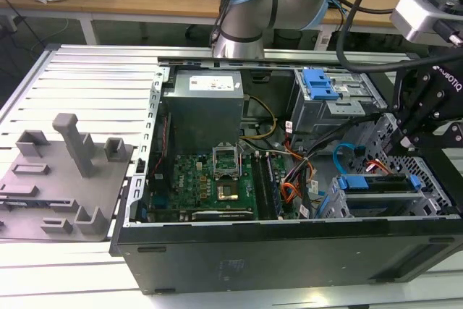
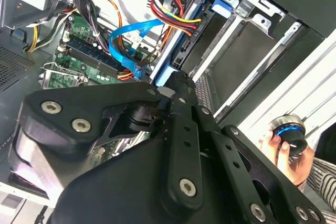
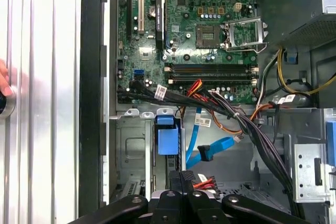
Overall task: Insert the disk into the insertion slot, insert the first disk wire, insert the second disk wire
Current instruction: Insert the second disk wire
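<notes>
Disk [image 1: 377, 183] sits in the slot [image 1: 331, 204], at 4 o'clock of the open case [image 1: 289, 251] in the exterior view. Its blue carrier rail lies along the top of the cage.

Claw [image 3: 181, 178]: fingers drawn fully together, no gap seen. Cannot tell whether anything is pinched between them. In the exterior view it hangs just above the disk, toward the disk's 1 o'clock end. In the first wrist view the fingertips are just beside some red wires [image 3: 205, 183] with a white tag, near the end of the blue carrier.

Second wire [image 3: 211, 149]: 1 light-blue loop, lying between the disk and the black bundle [image 3: 220, 108].

Exterior view, other items:
- Motherboard [image 1: 217, 179] at 9 o'clock of the slot.
- Blue latch [image 1: 319, 83] on the grey bay at 12 o'clock of the slot.
- Grey fixture [image 1: 69, 171] on the desk [image 1: 94, 77], at 9 o'clock of the case, right next to it.

Second wrist view: a person's hand [image 2: 275, 150] holds 1 round knob [image 2: 290, 132] outside the case.
</notes>
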{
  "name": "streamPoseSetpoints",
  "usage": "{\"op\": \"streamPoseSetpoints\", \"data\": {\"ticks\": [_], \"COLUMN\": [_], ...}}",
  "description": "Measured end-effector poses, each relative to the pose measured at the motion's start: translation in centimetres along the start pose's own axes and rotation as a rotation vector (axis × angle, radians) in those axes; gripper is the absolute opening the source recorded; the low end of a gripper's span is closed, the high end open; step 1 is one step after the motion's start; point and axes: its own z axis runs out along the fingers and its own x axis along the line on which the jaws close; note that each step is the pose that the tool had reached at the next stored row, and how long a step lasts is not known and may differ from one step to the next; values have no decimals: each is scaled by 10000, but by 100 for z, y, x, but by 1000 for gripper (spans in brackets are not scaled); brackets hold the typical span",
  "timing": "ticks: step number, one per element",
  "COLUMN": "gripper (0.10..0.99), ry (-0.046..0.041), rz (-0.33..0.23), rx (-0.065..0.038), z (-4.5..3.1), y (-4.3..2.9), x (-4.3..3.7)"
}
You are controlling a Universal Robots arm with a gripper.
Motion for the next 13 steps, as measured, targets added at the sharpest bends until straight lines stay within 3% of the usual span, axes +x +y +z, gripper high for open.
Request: {"op": "streamPoseSetpoints", "data": {"ticks": [7,8,9,12,13], "gripper": [114,235,302,302,302], "ry": [0,0,-1,0,1], "rz": [0,0,0,0,1], "rx": [-1,0,-1,-1,0], "z": [1,1,2,2,3], "y": [13,15,17,19,20], "x": [0,0,0,-16,-70]}}
